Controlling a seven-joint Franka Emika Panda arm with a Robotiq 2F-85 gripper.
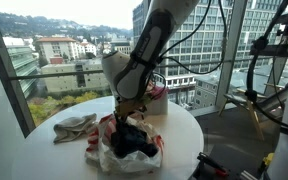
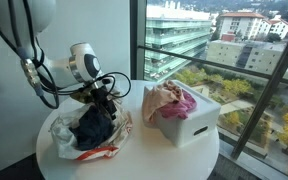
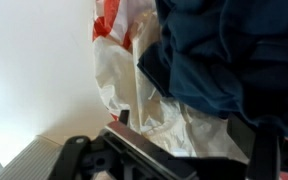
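Soft overcast daylight enters through the tall glass windows [image 2: 234,50], lighting the round white tabletop [image 2: 56,128] evenly, with only faint shadows. The wrist view is blurred, its crumpled dark blue cloth [image 3: 234,60] out of focus and the lower edge dim.

In the wrist view the garment [image 3: 234,60] at upper right is dark navy blue, and the plastic bag [image 3: 119,70] around it is white with red-orange print at top centre. In an exterior view the table [image 2: 159,165] and the box [image 2: 192,128] at centre right are white, with a pink cloth [image 2: 182,100] in the box. The gripper [image 2: 105,97] is black on a white arm [image 2: 79,65].
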